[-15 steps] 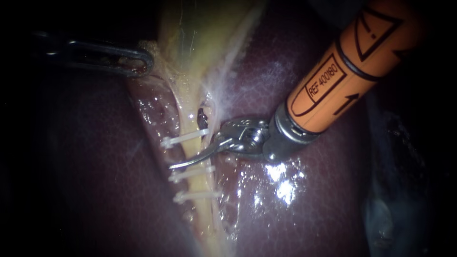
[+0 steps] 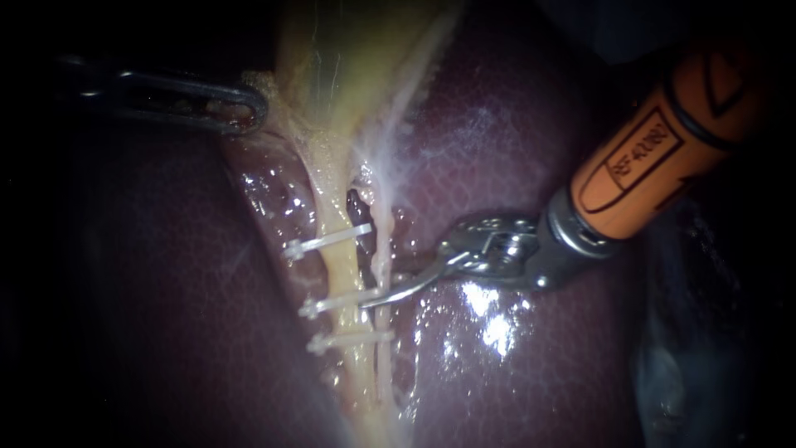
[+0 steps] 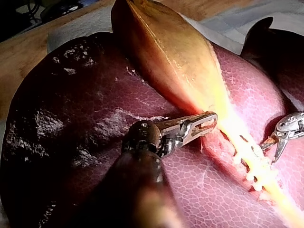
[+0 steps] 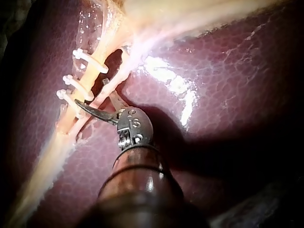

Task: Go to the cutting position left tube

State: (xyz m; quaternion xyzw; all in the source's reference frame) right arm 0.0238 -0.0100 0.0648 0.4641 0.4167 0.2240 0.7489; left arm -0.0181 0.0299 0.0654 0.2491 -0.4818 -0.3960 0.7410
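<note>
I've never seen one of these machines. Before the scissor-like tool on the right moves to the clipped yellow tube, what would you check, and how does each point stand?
1. Right instrument jaws open: ok, a gap shows in the right wrist view.
2. Clips seated across the left tube: ok, three show.
3. Jaws astride the tube between clips: not ok; the tip lies beside the tube, at the middle clip's end.
4. Left instrument holding the gallbladder edge: ok, jaws shut on it.
5. Thin strand beside the tube clear of the jaws: cannot tell.
</note>
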